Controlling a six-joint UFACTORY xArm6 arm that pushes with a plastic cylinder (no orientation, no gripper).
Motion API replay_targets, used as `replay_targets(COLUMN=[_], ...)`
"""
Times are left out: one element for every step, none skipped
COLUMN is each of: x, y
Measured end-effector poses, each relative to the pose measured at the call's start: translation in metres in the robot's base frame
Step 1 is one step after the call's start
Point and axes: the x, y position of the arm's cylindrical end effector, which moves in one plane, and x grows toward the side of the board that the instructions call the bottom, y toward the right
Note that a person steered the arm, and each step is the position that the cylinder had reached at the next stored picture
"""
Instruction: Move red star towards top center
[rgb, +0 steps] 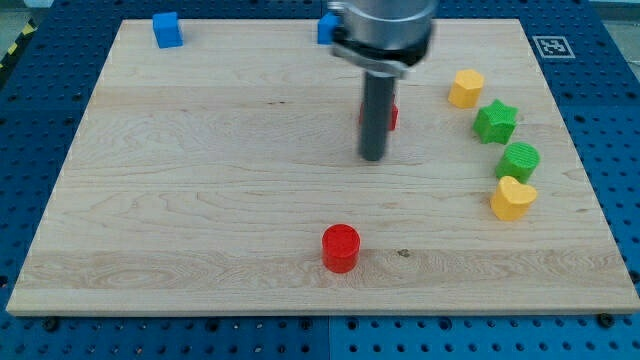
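The red star (391, 116) lies above the board's middle, mostly hidden behind my rod; only red slivers show at the rod's left and right sides. My tip (372, 156) rests on the board just below and slightly left of the star, close to it; contact cannot be told. A red cylinder (340, 247) stands near the view's bottom centre, well below the tip.
A blue cube (167, 29) sits at the top left. Another blue block (326, 27) at top centre is partly hidden by the arm. At the right lie a yellow block (465, 88), a green star (495, 122), a green cylinder (519, 161) and a yellow heart (512, 198).
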Motion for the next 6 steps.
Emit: replay_targets(x=[-0.002,-0.006,-0.010,-0.025,-0.043,-0.055], y=[0.068,0.067,0.041,0.019,0.005,-0.025])
